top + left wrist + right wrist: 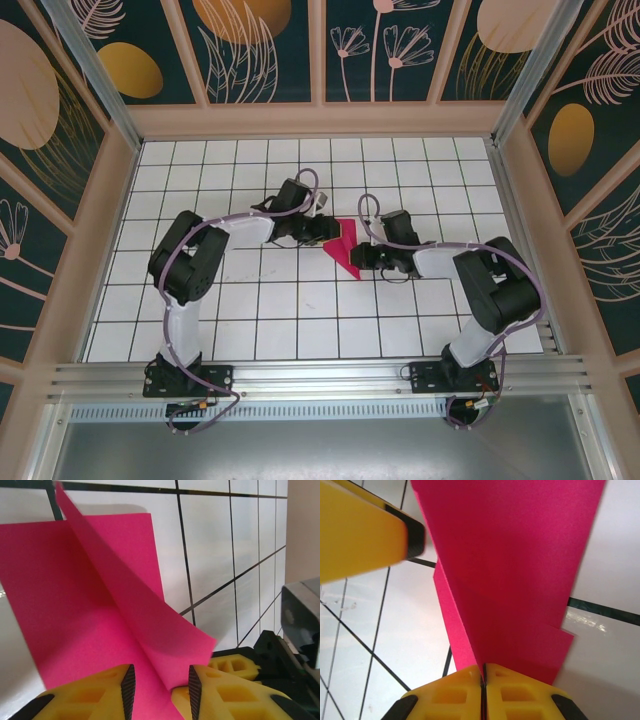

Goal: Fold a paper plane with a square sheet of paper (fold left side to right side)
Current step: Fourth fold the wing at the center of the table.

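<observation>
The magenta-pink sheet of paper [343,250] is lying folded into a narrow, tapering shape between the two sets of jaws. One creased flap is standing up from the flat layer and running down into the gap between the parted jaws of the left gripper [160,682]. Its other end is sitting pinched in the closed jaws of the right gripper [482,675], widening beyond them, with a stepped edge just to their right

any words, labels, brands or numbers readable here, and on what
None can be read.
The pink paper is blank.
The right claw, shut on it, bears no marks.
The wall panels bear plant patterns, no lettering.
Arm bases: too small to tell.
</observation>
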Action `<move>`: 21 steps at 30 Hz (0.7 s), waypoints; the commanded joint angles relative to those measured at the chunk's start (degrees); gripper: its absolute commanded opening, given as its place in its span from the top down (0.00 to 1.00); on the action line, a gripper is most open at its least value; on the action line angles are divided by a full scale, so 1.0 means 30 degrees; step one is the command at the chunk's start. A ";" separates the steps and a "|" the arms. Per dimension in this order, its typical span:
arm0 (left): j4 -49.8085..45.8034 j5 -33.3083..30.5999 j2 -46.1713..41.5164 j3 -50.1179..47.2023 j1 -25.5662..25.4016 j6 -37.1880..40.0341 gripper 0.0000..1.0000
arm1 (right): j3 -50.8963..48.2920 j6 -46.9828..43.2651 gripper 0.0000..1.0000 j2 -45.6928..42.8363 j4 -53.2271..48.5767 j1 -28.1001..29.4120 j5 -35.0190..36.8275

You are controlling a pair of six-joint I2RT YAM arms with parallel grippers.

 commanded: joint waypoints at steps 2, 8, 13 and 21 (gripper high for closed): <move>0.0225 0.0534 0.0828 0.0890 -0.0197 0.0056 0.63 | -0.0267 0.0752 0.89 0.0383 0.0948 -0.0354 -0.1389; 0.0269 0.0453 0.1332 0.1154 -0.0341 -0.0033 0.56 | -0.0551 0.1088 0.89 0.0713 0.1128 -0.0642 -0.1534; 0.0234 0.0386 0.1679 0.1250 -0.0450 -0.0120 0.55 | -0.0702 0.1257 0.89 0.0931 0.1350 -0.0733 -0.1585; -0.0282 0.0017 0.2262 0.1749 -0.0608 0.0008 0.53 | -0.0794 0.1429 0.88 0.1327 0.1721 -0.0795 -0.1811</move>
